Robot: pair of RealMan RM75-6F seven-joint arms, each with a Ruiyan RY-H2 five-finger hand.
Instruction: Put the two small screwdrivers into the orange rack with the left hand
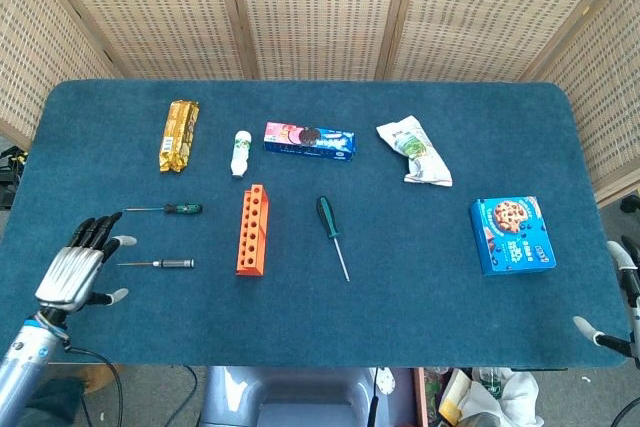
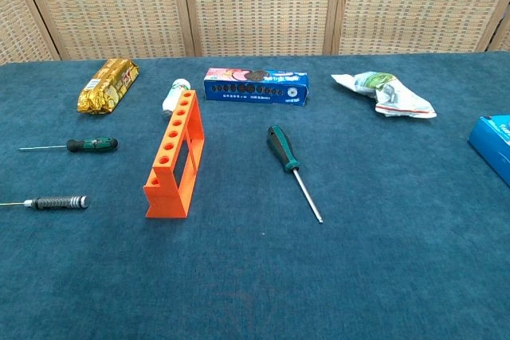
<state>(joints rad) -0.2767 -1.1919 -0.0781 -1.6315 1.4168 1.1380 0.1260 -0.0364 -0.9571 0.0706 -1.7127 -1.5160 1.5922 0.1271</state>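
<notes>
The orange rack [image 1: 252, 230] [image 2: 175, 154] stands upright on the blue table, its row of holes facing up. Two small screwdrivers lie to its left: one with a green handle [image 1: 166, 209] [image 2: 80, 146] and one with a dark knurled handle [image 1: 160, 264] [image 2: 49, 203] nearer the front. My left hand [image 1: 78, 268] hovers over the table's front left, just left of the knurled screwdriver's tip, fingers spread and holding nothing. Only fingertips of my right hand [image 1: 612, 307] show at the front right edge, apart and empty. Neither hand appears in the chest view.
A larger green-handled screwdriver [image 1: 331, 234] [image 2: 292, 168] lies right of the rack. Behind are a gold snack pack [image 1: 180, 134], a white bottle [image 1: 240, 153], a blue biscuit box [image 1: 309, 139] and a crumpled white bag [image 1: 414, 150]. A blue cookie box [image 1: 512, 235] sits at the right.
</notes>
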